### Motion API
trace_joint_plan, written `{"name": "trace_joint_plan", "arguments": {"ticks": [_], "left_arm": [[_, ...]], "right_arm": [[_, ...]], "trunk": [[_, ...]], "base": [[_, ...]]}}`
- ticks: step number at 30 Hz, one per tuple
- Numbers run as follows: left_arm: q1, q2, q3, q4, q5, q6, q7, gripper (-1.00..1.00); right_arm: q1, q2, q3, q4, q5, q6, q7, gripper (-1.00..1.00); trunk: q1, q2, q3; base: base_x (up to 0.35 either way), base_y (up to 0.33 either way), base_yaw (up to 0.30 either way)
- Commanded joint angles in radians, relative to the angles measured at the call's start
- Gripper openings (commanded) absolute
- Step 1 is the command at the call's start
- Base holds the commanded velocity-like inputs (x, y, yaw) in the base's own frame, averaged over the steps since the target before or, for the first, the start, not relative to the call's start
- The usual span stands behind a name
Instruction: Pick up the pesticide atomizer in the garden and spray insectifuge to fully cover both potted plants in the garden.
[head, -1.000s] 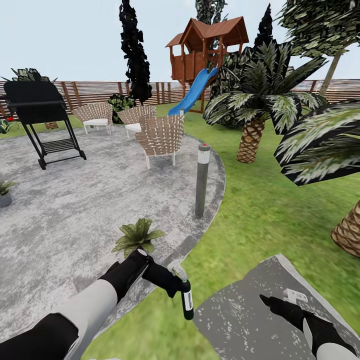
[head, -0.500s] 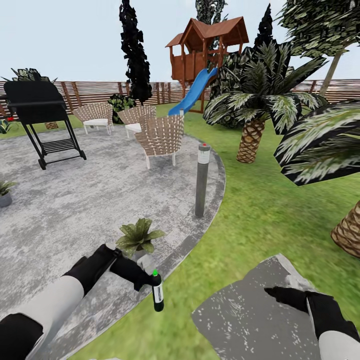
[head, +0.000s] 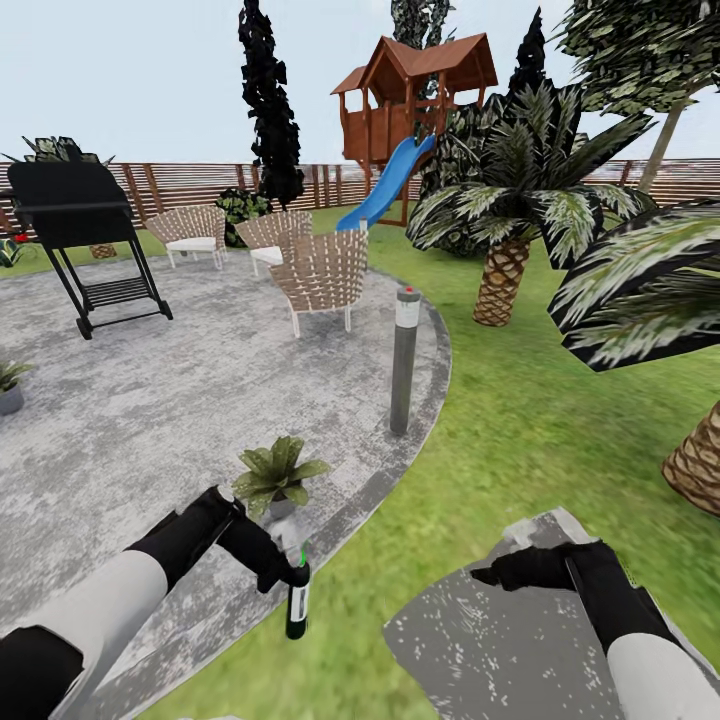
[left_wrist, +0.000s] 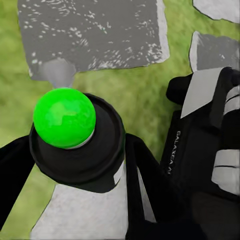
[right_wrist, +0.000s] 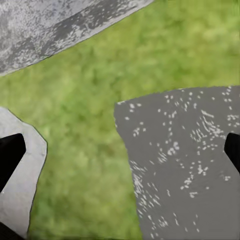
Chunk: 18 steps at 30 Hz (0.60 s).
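**Robot holds a spray bottle at the patio edge**

The left gripper (head: 285, 572) is clamped around the top of a dark green spray bottle (head: 297, 605), which hangs upright over the grass where it meets the grey paved patio (head: 150, 420). A green dot shows on the bottle's head. Just beyond the gripper stands a small potted plant (head: 275, 475); a second one (head: 10, 385) sits well apart at the patio's left edge. The right gripper (head: 490, 576) hovers over a grey stepping stone (head: 480, 650), its fingers spread wide and empty.
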Motion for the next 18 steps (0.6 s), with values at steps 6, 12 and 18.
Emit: {"name": "trace_joint_plan", "arguments": {"ticks": [6,12,18], "left_arm": [[-0.023,0.009,-0.002,-0.005,-0.027,-0.263,-0.160,-1.00],[-0.068,0.009,-0.001,-0.007,-0.028,-0.276,-0.161,-1.00],[-0.083,0.005,0.000,-0.006,-0.130,-0.275,-0.158,-1.00]], "right_arm": [[-0.092,0.011,0.115,-0.002,0.006,0.006,0.239,1.00],[-0.114,0.097,0.119,-0.002,0.006,0.006,0.245,-1.00],[-0.136,0.112,0.120,-0.003,0.005,0.005,0.249,-1.00]], "trunk": [[0.000,0.000,-0.001],[0.000,0.000,-0.001],[0.000,0.000,-0.001]], "base": [[0.000,0.000,0.000],[0.000,0.000,0.000],[0.000,0.000,0.000]]}}
